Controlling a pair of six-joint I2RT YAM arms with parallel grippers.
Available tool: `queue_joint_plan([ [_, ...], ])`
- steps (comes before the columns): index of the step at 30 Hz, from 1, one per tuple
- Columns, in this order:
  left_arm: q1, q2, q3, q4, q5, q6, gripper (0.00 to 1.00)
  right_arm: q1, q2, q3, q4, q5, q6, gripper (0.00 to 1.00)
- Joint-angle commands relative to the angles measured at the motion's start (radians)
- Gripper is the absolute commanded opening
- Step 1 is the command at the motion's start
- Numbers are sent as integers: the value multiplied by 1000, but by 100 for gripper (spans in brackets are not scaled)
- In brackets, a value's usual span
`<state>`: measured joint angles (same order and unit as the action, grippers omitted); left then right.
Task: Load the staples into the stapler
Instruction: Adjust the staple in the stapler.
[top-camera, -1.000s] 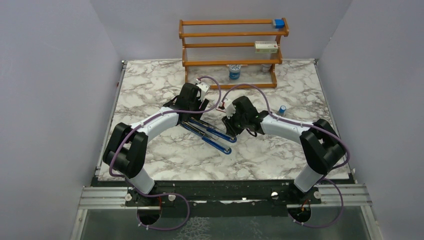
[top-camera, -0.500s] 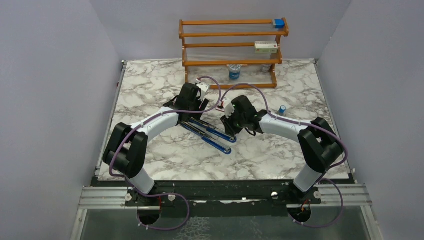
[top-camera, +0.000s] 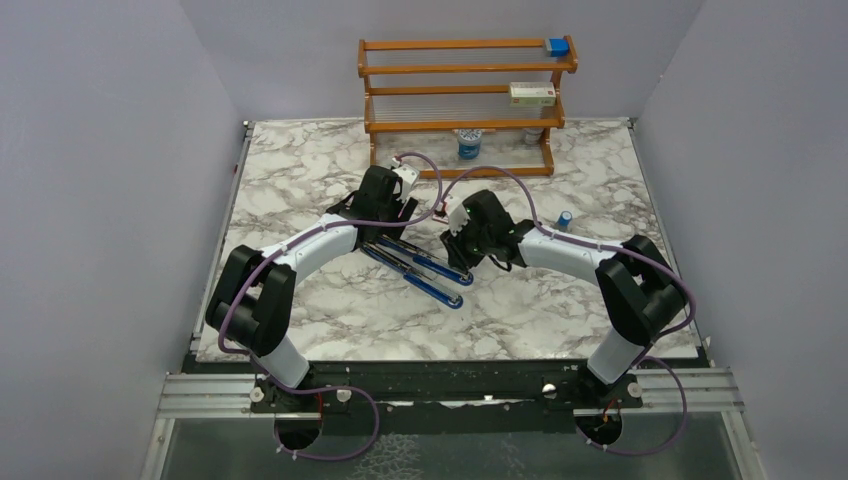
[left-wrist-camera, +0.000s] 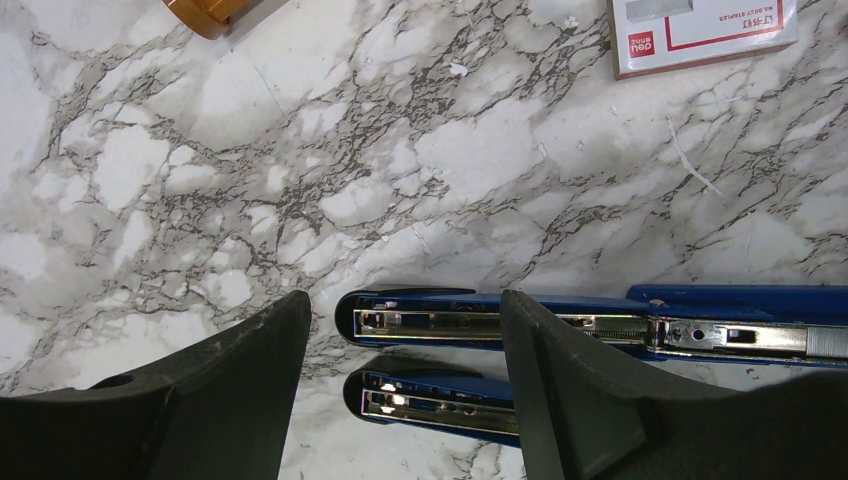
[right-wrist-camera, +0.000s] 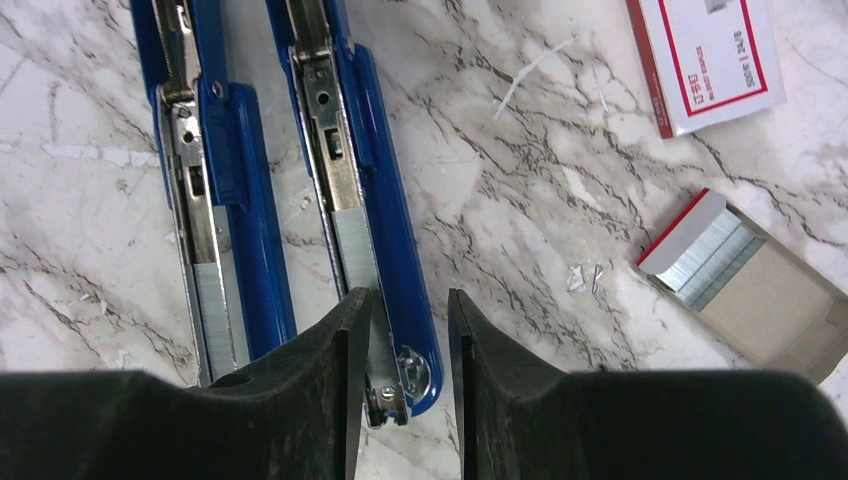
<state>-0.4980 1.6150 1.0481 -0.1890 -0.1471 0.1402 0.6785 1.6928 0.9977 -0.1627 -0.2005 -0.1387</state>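
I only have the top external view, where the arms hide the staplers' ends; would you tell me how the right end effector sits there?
Observer: The right end effector straddles the end of one of the two opened staplers; contact is unclear.
Operator: Thanks. Where are the staples?
Observer: The staples lie in an opened cardboard box beside the staplers.
Operator: And the left end effector?
Observer: The left end effector is open, framing the two staplers' other ends.
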Motion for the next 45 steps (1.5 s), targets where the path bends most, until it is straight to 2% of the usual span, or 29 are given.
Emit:
queue_joint_plan([
  [1, -4, -4, -13, 11, -19, 10, 73, -5, 18, 41, 61, -64, 2, 37],
  [16, -3, -7, -15, 13, -27, 11, 73, -5, 98, 54, 89, -78, 8, 37],
  [31, -4, -2, -7, 12, -19, -2, 73, -5, -50, -55, 0, 24, 16, 37],
  [37, 0, -15, 7, 8, -14, -29, 73, -5, -139, -71, 21, 68, 15, 37],
  [40, 20, -34, 21, 6, 11, -65, 73, -5, -217, -113, 82, 9, -13, 39],
  [45, 60, -95, 21, 26, 42, -194, 72, -2, -324, -211, 186, -180, -9, 40],
])
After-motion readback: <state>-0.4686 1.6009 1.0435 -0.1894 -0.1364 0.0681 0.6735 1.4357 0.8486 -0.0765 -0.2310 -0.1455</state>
